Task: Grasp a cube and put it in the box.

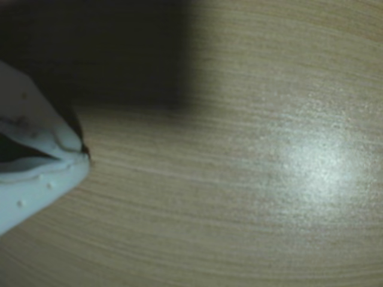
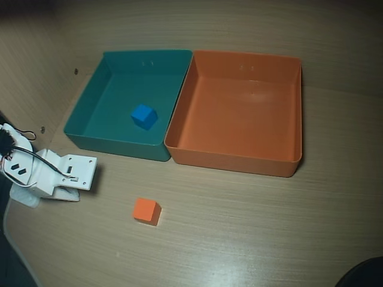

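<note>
White plastic at the left edge of the wrist view: the gripper (image 1: 84, 156), two pale fingers meeting at a point near mid-left, pressed together at the tips with only a dark sliver farther back, pinching nothing. Beyond the tips, bare light wood-grain table (image 1: 239, 227), a bright glare patch at right of centre, and a dark shadowed block across the upper left of the frame. In the overhead view, white arm (image 2: 54, 173) at the left edge, lower-middle, with black wiring near its base, resting low over the table; fingertips not clearly told apart there. To the right of the arm and slightly lower, well apart from it, the cube (image 2: 146, 210): small, orange, matte, sitting alone on the wood in the lower-left-centre of the frame, touching nothing. Above the cube, two shallow square boxes side by side, walls touching: teal-green box (image 2: 90, 139) at upper left holding a small blue cube (image 2: 143, 116) near its middle, and the box (image 2: 239, 160), orange, at upper centre-right. Cube outside both boxes, nearer the teal-green box's front wall than the orange one's.
</note>
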`<action>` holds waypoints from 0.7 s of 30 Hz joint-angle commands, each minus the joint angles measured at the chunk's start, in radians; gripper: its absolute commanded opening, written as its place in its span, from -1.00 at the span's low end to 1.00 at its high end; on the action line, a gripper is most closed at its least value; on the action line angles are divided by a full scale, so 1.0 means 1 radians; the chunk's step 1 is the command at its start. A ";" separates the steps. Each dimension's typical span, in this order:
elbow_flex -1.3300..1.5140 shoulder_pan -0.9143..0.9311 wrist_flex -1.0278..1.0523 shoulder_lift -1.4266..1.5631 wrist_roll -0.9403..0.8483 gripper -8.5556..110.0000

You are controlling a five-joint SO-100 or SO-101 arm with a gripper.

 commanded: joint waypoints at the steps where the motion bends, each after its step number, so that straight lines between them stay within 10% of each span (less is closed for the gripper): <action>1: -0.008 0.003 0.000 0.000 -0.015 -0.95; 9: -0.242 -0.003 0.000 -0.247 -0.015 -0.92; 21: -0.772 -0.003 0.000 -0.828 -0.015 -0.32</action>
